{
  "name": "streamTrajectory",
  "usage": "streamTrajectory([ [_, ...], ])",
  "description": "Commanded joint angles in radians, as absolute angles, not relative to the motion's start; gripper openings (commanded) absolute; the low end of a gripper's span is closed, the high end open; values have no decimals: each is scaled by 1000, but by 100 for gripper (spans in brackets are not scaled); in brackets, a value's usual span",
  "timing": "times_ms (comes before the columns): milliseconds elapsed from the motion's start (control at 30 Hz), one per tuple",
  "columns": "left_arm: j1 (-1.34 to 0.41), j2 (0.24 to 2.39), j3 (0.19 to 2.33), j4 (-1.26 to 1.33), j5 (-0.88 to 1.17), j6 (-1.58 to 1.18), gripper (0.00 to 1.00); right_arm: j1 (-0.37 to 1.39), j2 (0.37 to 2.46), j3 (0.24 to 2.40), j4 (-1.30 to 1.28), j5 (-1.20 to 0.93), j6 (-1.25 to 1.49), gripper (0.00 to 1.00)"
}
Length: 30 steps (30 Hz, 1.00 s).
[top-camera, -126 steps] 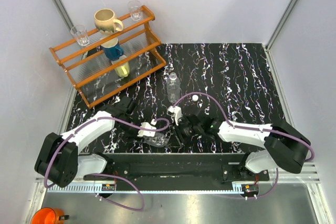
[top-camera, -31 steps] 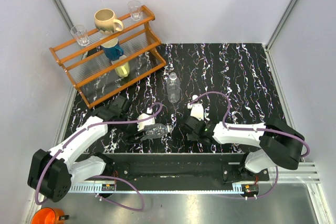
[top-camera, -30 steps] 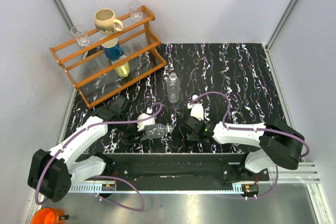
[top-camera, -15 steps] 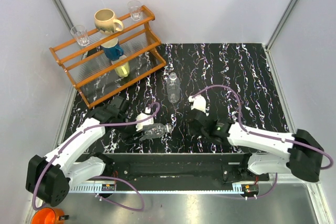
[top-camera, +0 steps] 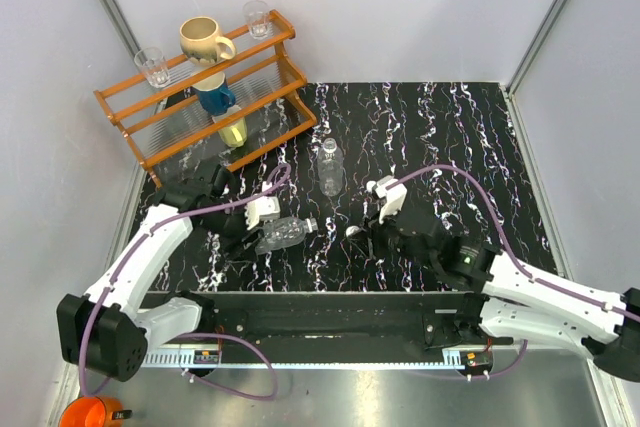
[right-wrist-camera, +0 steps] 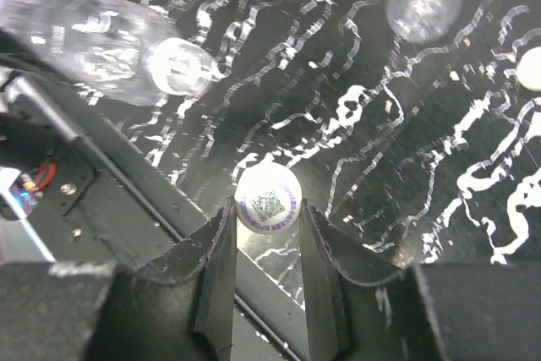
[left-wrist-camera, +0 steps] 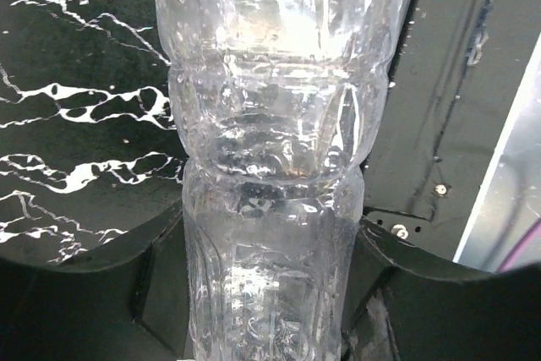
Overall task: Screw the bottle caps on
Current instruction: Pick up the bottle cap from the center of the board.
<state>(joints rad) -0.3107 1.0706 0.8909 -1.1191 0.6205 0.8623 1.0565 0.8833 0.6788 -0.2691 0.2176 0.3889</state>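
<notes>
Cap-fitting step: my right pincer (right-wrist-camera: pixel 267 219) pinched a tiny round white plastic cap (right-wrist-camera: pixel 267 199) near the tabletop's (top-camera: pixel 450 147) near edge. My left pincer (top-camera: pixel 258 237) clamped a clear ribbed plastic bottle (left-wrist-camera: pixel 270 166) sideways, neck toward it. Next, by my judgement: align the cap with the neck, then twist.

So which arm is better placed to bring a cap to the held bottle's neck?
Right. The right gripper pinches a bottle cap, and the bottle in the left gripper lies with its neck pointing toward it.
</notes>
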Motion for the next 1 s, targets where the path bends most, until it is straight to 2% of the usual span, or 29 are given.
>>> streamTrajectory([
  [0,-288,1112,963,-1253,765,960,34,1052,807,729,-212,42,232,14],
  [367,-301,1147,1038,-1410,838,1068,33,1052,845,828,-230,-299,109,12],
  [700,-333,1137,1091,-1546,931,1233,32,1052,841,818,-112,-313,64,11],
  [967,-357,1112,1143,-1546,989,1209,32,1052,808,753,93,-270,127,10],
])
